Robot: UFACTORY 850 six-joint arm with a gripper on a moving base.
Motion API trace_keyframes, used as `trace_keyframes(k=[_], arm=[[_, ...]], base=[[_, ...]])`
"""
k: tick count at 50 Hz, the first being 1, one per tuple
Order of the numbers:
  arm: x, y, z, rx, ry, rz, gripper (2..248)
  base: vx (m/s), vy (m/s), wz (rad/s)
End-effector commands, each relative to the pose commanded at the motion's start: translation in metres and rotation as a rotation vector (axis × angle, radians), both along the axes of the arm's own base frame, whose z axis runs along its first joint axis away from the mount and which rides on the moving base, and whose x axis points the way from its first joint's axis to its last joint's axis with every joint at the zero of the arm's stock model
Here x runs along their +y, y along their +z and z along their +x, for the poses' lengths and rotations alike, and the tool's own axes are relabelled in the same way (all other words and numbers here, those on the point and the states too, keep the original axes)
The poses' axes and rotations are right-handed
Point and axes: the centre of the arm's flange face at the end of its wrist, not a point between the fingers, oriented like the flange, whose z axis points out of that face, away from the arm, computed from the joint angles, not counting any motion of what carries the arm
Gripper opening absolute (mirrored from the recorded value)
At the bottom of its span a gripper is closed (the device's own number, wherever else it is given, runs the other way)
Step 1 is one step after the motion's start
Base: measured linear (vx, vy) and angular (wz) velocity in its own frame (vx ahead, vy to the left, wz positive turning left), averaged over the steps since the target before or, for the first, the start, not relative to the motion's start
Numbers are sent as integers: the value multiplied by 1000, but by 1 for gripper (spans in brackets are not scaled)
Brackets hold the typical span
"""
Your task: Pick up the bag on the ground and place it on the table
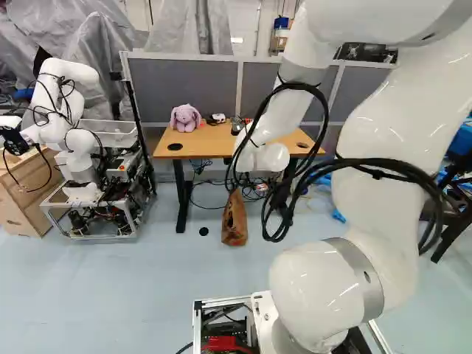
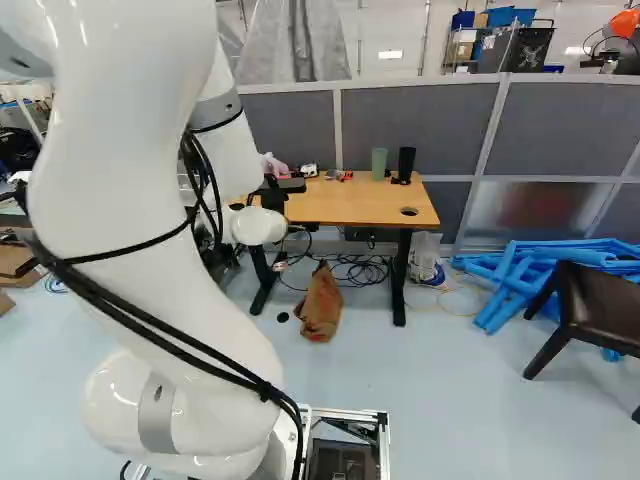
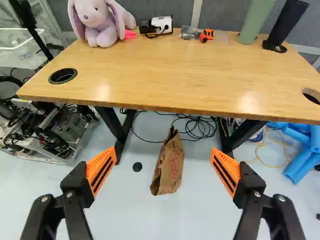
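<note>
Claw (image 3: 162, 172) wide, nothing in it; bag (image 3: 168, 164) on floor by front of worktop (image 3: 165, 75). Risk, imo: going in low, arm (image 1: 383, 147) clips worktop edge, or paper tears w/ hard squeeze.

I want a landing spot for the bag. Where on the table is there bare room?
The broadest bare patch of the table lies along its near edge, between the two round holes. The far edge is crowded: plush rabbit, black-and-white device, red-and-orange items, green cylinder and black cylinder.
</note>
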Motion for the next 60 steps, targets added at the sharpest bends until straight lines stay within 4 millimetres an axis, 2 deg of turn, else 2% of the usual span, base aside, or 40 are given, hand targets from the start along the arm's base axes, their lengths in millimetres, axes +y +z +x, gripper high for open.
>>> trace_keyframes(k=[36, 60], arm=[[-1, -46, 64, 57, -14, -4, 247], [0, -77, 92, 86, -14, -7, 247]], base=[[0, 0, 0], [0, 0, 0]])
